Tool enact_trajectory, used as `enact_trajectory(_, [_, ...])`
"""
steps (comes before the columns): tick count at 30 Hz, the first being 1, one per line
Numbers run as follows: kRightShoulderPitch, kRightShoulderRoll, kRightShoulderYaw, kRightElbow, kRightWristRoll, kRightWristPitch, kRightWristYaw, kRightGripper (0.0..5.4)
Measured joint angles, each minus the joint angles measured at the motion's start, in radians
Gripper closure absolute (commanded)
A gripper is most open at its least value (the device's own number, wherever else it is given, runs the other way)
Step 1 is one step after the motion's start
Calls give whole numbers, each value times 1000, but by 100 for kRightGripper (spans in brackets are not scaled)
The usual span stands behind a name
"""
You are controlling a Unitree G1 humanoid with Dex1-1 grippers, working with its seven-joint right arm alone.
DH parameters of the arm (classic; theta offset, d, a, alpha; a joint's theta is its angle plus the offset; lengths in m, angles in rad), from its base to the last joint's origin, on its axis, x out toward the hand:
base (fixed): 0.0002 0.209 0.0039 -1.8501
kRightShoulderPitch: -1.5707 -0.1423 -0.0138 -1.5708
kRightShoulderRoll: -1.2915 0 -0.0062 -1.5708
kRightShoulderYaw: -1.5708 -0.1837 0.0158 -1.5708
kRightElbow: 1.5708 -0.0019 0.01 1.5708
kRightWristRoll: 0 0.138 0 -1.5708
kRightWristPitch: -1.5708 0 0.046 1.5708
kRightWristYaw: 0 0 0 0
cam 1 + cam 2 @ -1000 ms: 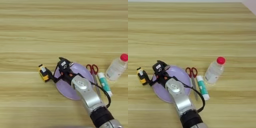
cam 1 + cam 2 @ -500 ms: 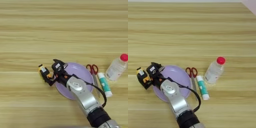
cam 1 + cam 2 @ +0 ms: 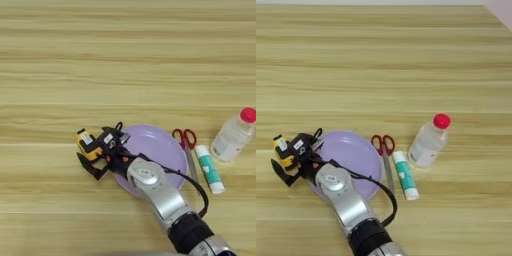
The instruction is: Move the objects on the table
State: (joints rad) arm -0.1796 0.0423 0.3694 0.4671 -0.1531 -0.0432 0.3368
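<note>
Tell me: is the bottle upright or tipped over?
Upright. The clear bottle stands on its base on the table, red cap on top, right of the scissors and the white tube.

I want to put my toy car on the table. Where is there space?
The whole far half of the table is bare wood. It's crowded near the purple plate, where the hand is at the tape measure, then scissors, tube and bottle.

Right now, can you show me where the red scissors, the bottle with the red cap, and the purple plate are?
scissors [image 3: 382, 144], right eye view, on the red handles.
bottle [image 3: 427, 145], right eye view, on its clear body.
plate [image 3: 160, 147], left eye view, on its bare purple middle.
</note>
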Motion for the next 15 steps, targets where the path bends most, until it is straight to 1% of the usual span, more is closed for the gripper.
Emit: enact_trajectory(15, [-43, 7, -10, 114, -6, -43, -2, 3])
